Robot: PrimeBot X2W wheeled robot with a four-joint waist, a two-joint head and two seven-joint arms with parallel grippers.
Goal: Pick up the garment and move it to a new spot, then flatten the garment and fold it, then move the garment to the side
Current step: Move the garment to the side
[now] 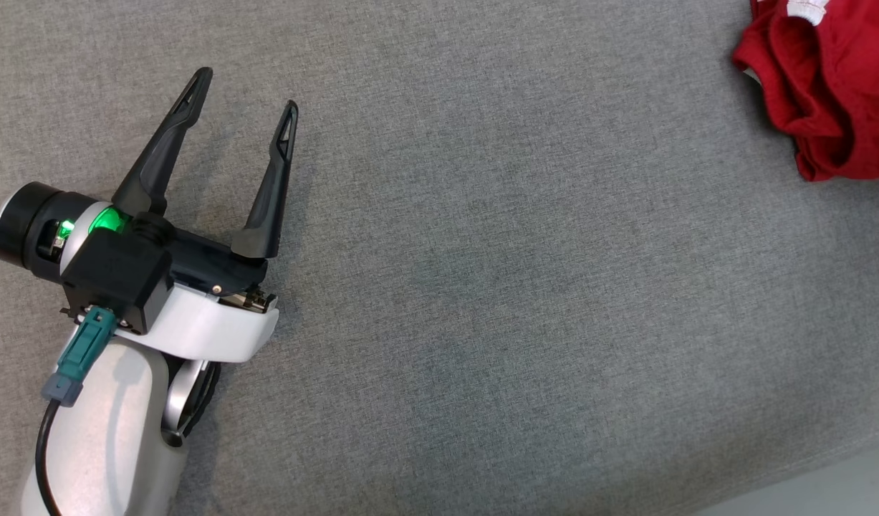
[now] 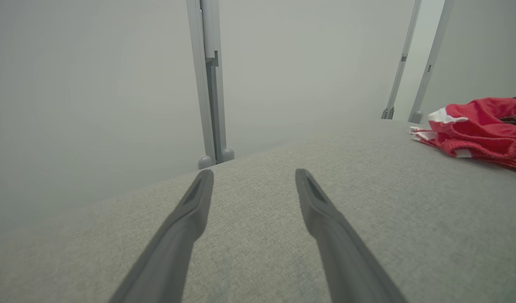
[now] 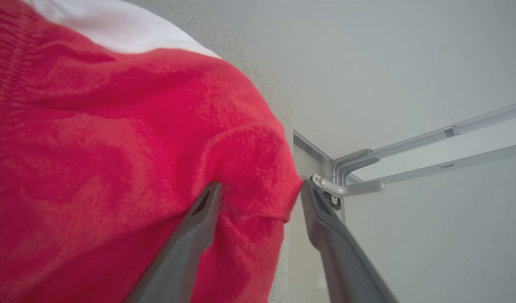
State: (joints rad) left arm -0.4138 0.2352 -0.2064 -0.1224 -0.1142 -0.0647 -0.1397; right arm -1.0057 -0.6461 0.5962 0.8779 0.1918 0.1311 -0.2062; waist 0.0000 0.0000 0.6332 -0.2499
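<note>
At top-right of head view: red garment [image 1: 826, 93], crumpled in a heap, white trim showing at its upper edge, partly cut off by the frame. It lies on the grey fabric surface [image 1: 518, 287], well apart from the left gripper [image 1: 246, 89].

Left gripper: upper left of head view, over bare fabric, fingers spread wide and pointing up-right, nothing between them. Green light [image 1: 109, 218] lit on the wrist, teal connector [image 1: 88, 344] plugged in behind it. Left wrist view agrees: both fingers apart above the grey surface, garment off to the far right near the surface's edge, white trim facing the camera. A pale metal post [image 2: 209, 84] stands beyond the far edge, with two more posts [image 2: 413, 63] further right.

Right gripper [image 3: 262, 185]: right wrist view looks straight onto the red cloth at close range. Fingers apart, not clamped. One finger [image 3: 199, 227] lies over the cloth, the other [image 3: 337, 244] sits past the hem, over the grey metal frame rails [image 3: 409, 143]. The hem's edge falls in the gap between them. Can't tell whether either finger touches the cloth.
</note>
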